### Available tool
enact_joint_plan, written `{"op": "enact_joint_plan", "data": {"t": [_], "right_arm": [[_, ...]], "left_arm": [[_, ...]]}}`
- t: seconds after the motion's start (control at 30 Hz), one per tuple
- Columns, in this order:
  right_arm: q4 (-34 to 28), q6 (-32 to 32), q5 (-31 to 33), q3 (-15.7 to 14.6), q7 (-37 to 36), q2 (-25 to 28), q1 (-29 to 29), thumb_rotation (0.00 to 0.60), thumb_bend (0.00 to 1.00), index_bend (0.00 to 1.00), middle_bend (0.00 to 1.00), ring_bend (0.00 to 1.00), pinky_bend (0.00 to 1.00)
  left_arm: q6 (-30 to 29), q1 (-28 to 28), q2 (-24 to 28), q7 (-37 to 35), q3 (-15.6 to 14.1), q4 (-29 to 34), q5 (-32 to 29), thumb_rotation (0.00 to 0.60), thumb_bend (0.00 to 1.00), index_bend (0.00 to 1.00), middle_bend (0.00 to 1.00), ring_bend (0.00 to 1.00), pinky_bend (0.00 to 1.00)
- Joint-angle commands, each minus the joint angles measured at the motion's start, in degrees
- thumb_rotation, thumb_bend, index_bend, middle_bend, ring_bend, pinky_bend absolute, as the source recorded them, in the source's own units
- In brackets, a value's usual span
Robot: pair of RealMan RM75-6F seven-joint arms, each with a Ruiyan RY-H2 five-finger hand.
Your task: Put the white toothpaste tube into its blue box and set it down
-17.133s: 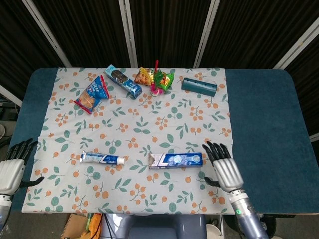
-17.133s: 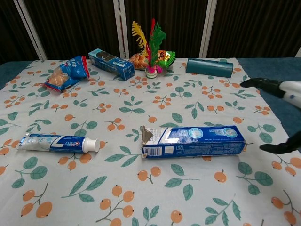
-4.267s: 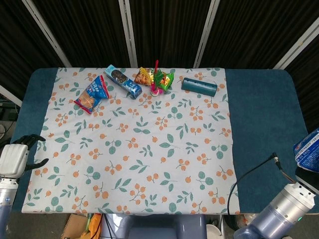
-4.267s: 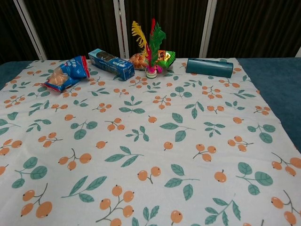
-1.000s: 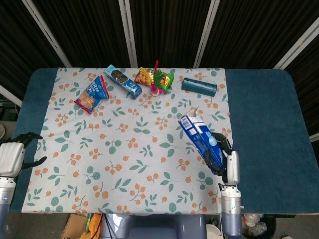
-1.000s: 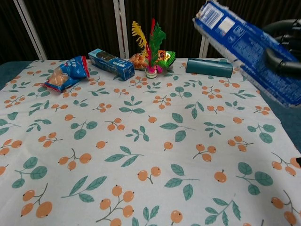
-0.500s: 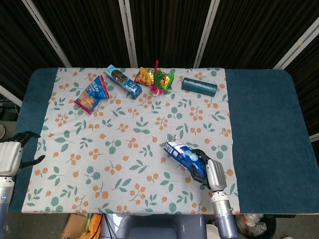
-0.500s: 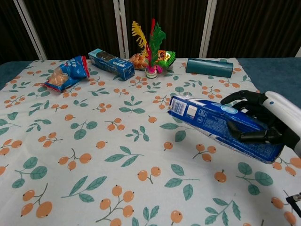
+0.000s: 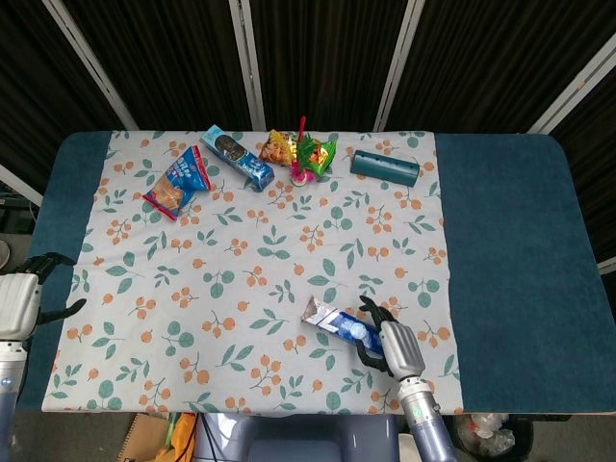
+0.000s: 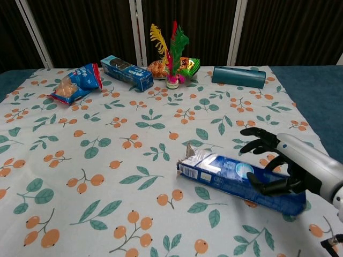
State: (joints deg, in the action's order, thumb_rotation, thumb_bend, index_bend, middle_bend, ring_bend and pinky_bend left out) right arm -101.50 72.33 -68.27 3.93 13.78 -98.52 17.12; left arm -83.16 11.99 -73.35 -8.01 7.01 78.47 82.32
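The blue toothpaste box (image 10: pixel 230 178) lies low on the floral cloth, front right of centre, its torn open flap pointing left; the head view shows the box (image 9: pixel 332 322) too. My right hand (image 10: pixel 286 168) is open around its right end, thumb on the near face and the other fingers spread over the far edge. The head view shows this right hand (image 9: pixel 393 348) near the table's front edge. No white toothpaste tube shows in either view. My left hand (image 9: pixel 17 303) hovers open off the table's left edge, holding nothing.
Along the back of the cloth stand a blue snack bag (image 10: pixel 77 83), a blue cookie box (image 10: pixel 126 72), a feathered toy with snack packets (image 10: pixel 171 59) and a teal case (image 10: pixel 238 76). Bare blue tablecloth (image 9: pixel 510 241) lies to the right.
My right hand has brought the box down from the air and toward the front, until it lies nearly flat on the cloth. The left hand has stayed put.
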Motion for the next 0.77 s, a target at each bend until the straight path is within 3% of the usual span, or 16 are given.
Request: {"op": "enact_joint_plan", "data": {"t": [0.03, 0.3, 0.53, 0.67, 0.73, 0.77], "right_arm": [[-1.4, -0.7, 1.0, 0.3, 2.7, 1.3, 0.8, 0.6, 0.45, 0.0, 0.11, 0.03, 0.21], [-5.8, 0.0, 0.8, 2.7, 6.6, 8.4, 1.7, 0.6, 0.44, 0.0, 0.1, 0.03, 0.19], [-9.5, 1.0, -2.4, 2.1, 8.1, 21.0, 0.6, 0.6, 0.44, 0.0, 0.09, 0.02, 0.18], [-11.7, 2.2, -8.6, -2.3, 6.9, 31.0, -2.2, 0.6, 0.44, 0.0, 0.04, 0.0, 0.11], [-6.7, 7.3, -16.4, -7.0, 7.0, 35.0, -6.2, 0.6, 0.44, 0.0, 0.01, 0.0, 0.08], [-5.4, 8.5, -18.2, -7.9, 6.1, 35.2, -7.0, 0.6, 0.44, 0.0, 0.0, 0.0, 0.05]], "left_arm": [[-0.1, 0.0, 0.1, -0.1, 0.0, 0.1, 0.0, 0.6, 0.0, 0.36, 0.34, 0.34, 0.44], [-0.2, -0.2, 0.7, -0.3, 0.0, 1.6, 0.3, 0.6, 0.0, 0.34, 0.32, 0.3, 0.39], [1.4, -1.0, 3.7, 1.3, -1.3, 8.6, -0.5, 0.6, 0.0, 0.24, 0.19, 0.15, 0.24], [3.0, -2.3, 7.8, 5.0, -3.5, 16.8, -1.4, 0.6, 0.0, 0.16, 0.1, 0.08, 0.15], [3.0, -3.3, 9.3, 7.1, -5.3, 18.6, -0.6, 0.6, 0.0, 0.12, 0.06, 0.05, 0.12], [2.9, -3.5, 9.5, 7.6, -5.6, 18.9, -0.5, 0.6, 0.0, 0.09, 0.04, 0.03, 0.1]]}}
